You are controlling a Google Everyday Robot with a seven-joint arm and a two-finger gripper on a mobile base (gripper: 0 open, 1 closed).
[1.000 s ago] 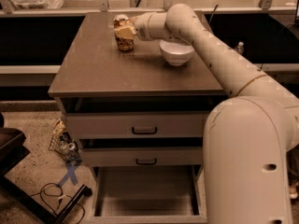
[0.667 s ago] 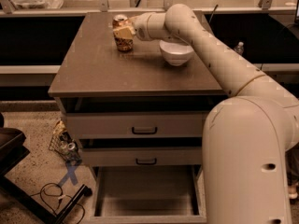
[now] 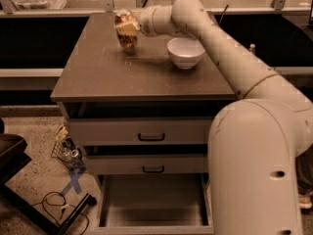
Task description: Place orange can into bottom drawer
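Note:
The orange can (image 3: 126, 37) is at the back left of the brown cabinet top (image 3: 112, 72), upright and seemingly just above the surface. My gripper (image 3: 128, 27) reaches in from the right and is shut on the can's upper half, with a pale finger (image 3: 130, 26) across its front. The bottom drawer (image 3: 154, 207) is pulled open low in front of the cabinet, and its flat inside holds nothing. My arm's large white body (image 3: 254, 170) covers the drawer's right side.
A white bowl (image 3: 186, 52) stands on the top just right of the can. Two shallower drawers with black handles (image 3: 151, 137) (image 3: 153, 169) sit above the open one. Cables (image 3: 58, 207), blue tape (image 3: 73, 180) and a black chair edge (image 3: 12, 153) are on the floor at left.
The can, held in the gripper, has risen slightly and shifted a little to the left. The bowl and drawers have not moved.

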